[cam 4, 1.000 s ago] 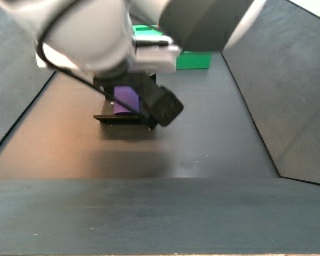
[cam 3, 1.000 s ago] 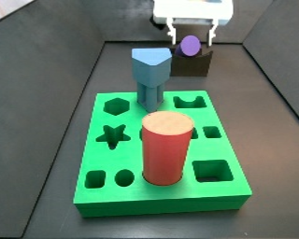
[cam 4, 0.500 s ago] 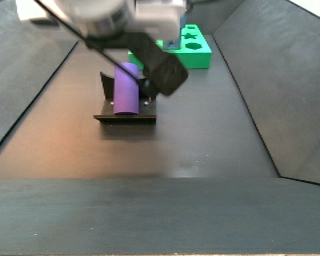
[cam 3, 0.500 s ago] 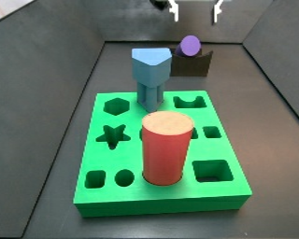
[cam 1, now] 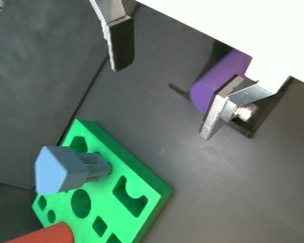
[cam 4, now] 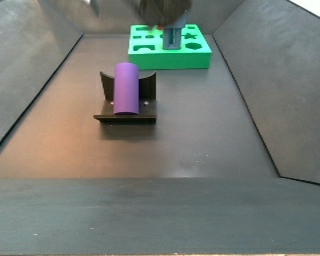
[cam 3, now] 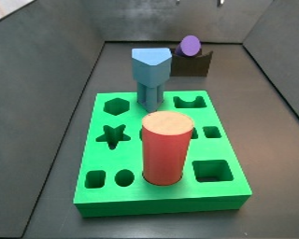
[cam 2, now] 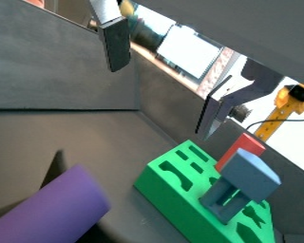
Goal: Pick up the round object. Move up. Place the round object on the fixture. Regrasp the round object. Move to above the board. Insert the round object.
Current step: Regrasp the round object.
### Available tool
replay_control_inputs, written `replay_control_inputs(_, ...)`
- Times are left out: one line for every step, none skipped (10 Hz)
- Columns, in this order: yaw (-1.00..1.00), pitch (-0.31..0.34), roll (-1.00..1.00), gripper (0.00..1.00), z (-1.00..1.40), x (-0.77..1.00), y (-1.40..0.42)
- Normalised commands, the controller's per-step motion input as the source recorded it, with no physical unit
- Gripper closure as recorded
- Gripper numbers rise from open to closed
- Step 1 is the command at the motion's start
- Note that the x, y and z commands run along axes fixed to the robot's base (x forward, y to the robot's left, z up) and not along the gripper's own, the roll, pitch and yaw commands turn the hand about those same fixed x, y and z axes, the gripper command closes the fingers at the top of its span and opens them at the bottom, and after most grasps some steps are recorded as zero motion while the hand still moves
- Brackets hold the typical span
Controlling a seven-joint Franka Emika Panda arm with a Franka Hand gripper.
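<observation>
hand (cam 1: 167, 81) above, fingers apart, empty. purple cylinder (cam 4: 125, 86) lies below hand in notch of fixture (cam 4: 127, 113), one end overhanging. looks light, rigid, smooth, likely slippery: you grip squarely across free end, mind rolling. board (cam 4: 170, 50) beyond.

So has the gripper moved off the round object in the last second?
Yes. The gripper, open, has risen away from the round object, which lies on the fixture; a side view now shows only its fingertips at the top edge.
</observation>
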Motion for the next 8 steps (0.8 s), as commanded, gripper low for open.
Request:
replay_control_inputs(0.03, 0.037, 1.00, 0.00, 0.11, -0.08, -0.24)
replay_control_inputs(0.03, 0.037, 1.00, 0.00, 0.05, -0.05, -0.13)
replay_control_inputs(0.03, 0.040, 1.00, 0.00, 0.04, -0.02, -0.03)
replay_control_inputs(0.03, 0.038, 1.00, 0.00, 0.03, -0.01, -0.03)
replay_control_inputs(0.03, 0.033, 1.00, 0.00, 0.01, -0.03, -0.03)
replay_control_inputs(0.03, 0.028, 1.00, 0.00, 0.01, -0.04, -0.02)
replay_control_inputs(0.03, 0.023, 1.00, 0.00, 0.01, -0.04, -0.02)
replay_control_inputs(0.03, 0.018, 1.00, 0.00, 0.01, -0.04, -0.02)
